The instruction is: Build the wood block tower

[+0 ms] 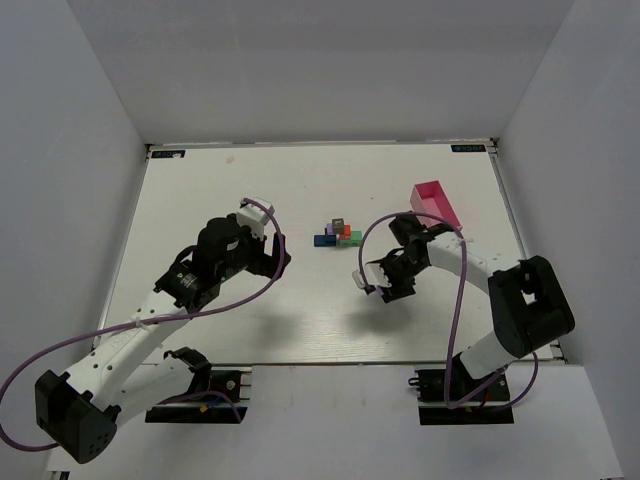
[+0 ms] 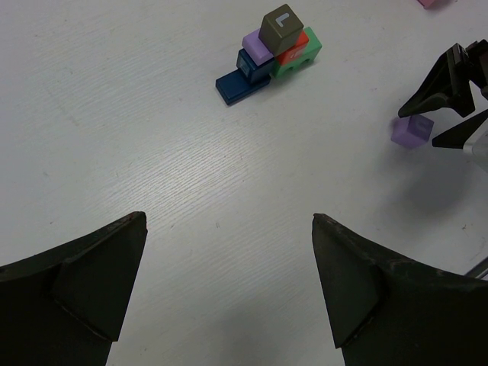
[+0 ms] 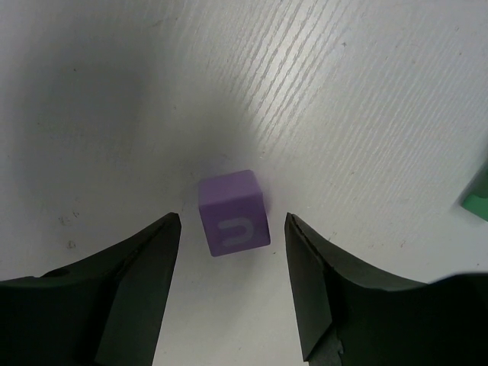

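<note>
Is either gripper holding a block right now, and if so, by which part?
Nothing is held. The right gripper straddles the purple cube, its jaws open with a gap showing beside each side face. The left gripper is open and empty.

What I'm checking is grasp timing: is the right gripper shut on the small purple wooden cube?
Open: the right gripper straddles the purple cube, gaps showing on both sides.

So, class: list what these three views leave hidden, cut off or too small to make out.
1. Top external: the purple cube is hidden under the right gripper.
2. Top external: the wood block tower is too small to count its blocks.
3. Right wrist: a green block is cut off by the right edge.
4. Left wrist: the tower's far side is hidden by its own blocks.
</note>
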You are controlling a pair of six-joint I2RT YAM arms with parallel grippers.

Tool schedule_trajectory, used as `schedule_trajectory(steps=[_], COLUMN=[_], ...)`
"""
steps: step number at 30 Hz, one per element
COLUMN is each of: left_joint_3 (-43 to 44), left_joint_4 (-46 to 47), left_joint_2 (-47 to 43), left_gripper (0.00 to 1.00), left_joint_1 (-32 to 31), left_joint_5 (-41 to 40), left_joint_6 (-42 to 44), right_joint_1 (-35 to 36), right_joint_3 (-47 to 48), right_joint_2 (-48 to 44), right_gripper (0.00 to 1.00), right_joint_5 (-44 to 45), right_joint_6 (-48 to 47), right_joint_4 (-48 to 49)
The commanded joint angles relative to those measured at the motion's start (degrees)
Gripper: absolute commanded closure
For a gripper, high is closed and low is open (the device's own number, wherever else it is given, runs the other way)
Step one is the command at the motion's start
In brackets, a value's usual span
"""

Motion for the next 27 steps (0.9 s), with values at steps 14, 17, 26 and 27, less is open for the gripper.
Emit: schedule_trajectory(steps=[14, 17, 26, 27], left_joint_3=[-0.02, -0.02, -0.02, -0.02], left_joint_4=[0.51, 0.51, 0.51, 0.51], left_joint_2=[-1.81, -1.82, -1.82, -1.82], left_gripper=[0.0, 0.0, 0.0, 0.0], left_joint_1=[0.25, 0.25, 0.25, 0.25], left_joint_5=[0.53, 0.53, -0.53, -0.53], left_joint_6=[0.5, 0.5, 0.5, 0.5], right_joint_1=[-0.5, -0.59, -0.59, -0.59], right_joint_3=[3.42, 4.3, 13.15, 14.31], right_joint_2=[1.36, 0.57, -1.89, -2.25], right_gripper=[0.66, 0.76, 0.87, 0.87], right_joint_5=[-0.34, -1.22, -5.26, -5.96], right_joint_6=[2.23, 3.29, 17.16, 19.61], right_joint_4=[0.06, -0.99, -2.75, -2.84])
